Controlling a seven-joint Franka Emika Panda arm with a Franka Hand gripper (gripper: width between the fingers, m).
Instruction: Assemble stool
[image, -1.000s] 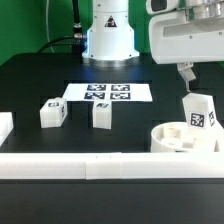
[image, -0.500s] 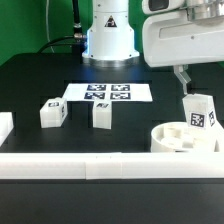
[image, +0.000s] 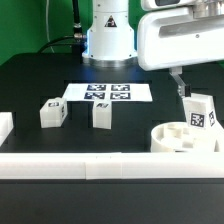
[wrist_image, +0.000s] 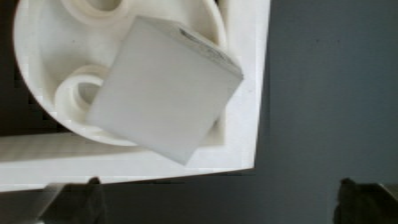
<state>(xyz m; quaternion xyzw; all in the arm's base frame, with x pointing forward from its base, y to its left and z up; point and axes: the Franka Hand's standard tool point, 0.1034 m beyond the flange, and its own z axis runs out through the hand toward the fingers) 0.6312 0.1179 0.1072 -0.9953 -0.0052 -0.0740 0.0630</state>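
Tool (image: 181, 88), seemingly spread, hangs near leg (image: 201, 112).

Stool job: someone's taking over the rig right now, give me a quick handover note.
Gripper: open, empty, over the seat.
From the exterior view's left: first leg and second leg lie loose in front of the marker board. The third leg stands in the seat; I cannot tell whether it is fully seated.
Done: one leg placed.
Left: check that leg, then fit the loose ones.
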